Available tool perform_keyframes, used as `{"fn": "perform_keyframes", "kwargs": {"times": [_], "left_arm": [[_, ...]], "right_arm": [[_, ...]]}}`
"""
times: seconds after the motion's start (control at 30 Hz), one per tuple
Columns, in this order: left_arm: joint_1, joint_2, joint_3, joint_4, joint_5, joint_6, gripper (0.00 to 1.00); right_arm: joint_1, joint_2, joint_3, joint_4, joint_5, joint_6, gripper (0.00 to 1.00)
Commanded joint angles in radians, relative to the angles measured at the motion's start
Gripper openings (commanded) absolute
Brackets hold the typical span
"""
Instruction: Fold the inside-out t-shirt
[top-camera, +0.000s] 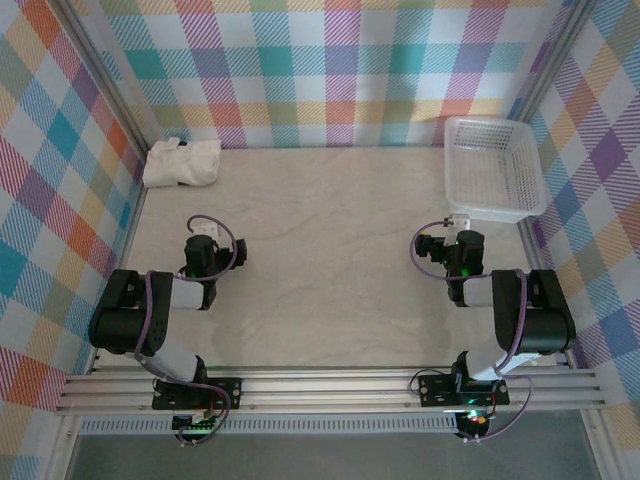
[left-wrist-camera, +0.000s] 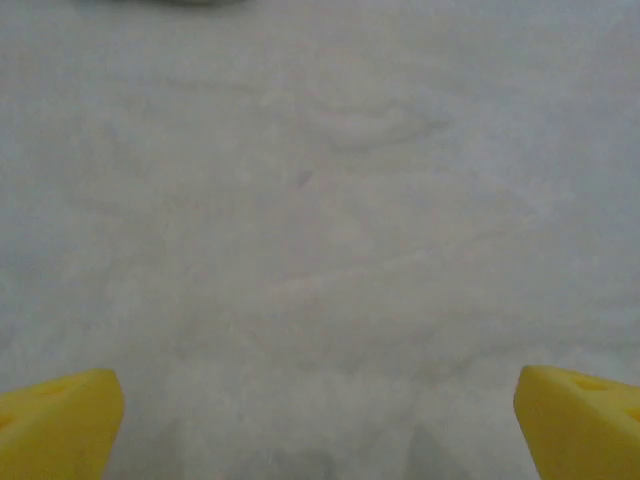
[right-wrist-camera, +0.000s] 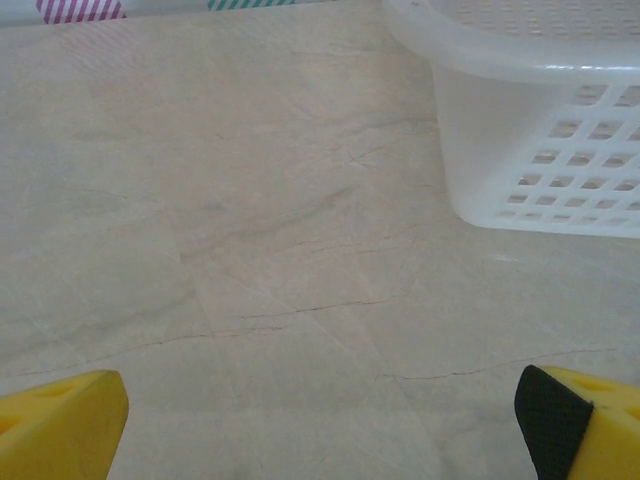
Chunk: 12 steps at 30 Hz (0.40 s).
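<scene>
The inside-out t-shirt (top-camera: 182, 163) lies as a cream, bunched bundle in the far left corner of the table, against the plaid wall. My left gripper (top-camera: 204, 230) moves low over the table's left side, well short of the shirt. In the left wrist view it (left-wrist-camera: 320, 430) is open, yellow fingertips (left-wrist-camera: 60, 425) wide apart over bare cream table cover. My right gripper (top-camera: 457, 222) sits on the right side, just in front of the basket. It (right-wrist-camera: 320, 425) is open too, with nothing between its yellow fingertips (right-wrist-camera: 60, 420).
A white plastic mesh basket (top-camera: 494, 168) stands at the back right; its near wall (right-wrist-camera: 545, 170) rises close ahead of the right gripper. The creased cream table cover (top-camera: 330, 250) spans the table. Plaid walls (top-camera: 330, 70) close off the back and both sides.
</scene>
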<state>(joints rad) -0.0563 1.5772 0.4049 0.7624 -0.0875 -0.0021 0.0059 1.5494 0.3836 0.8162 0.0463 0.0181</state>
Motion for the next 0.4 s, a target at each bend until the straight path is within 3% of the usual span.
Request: {"fn": "perform_keyframes", "kwargs": {"times": [0.0,0.37], "left_arm": [[0.004,-0.008,0.019,0.047,0.035,0.031,1.0],[-0.004,-0.01,0.02,0.037,0.024,0.036,1.0]], "right_arm": [[0.0,-0.015,0.017,0.033,-0.025,0.006,1.0],[0.002,-0.017,0.024,0.019,-0.037,0.001,1.0]]}}
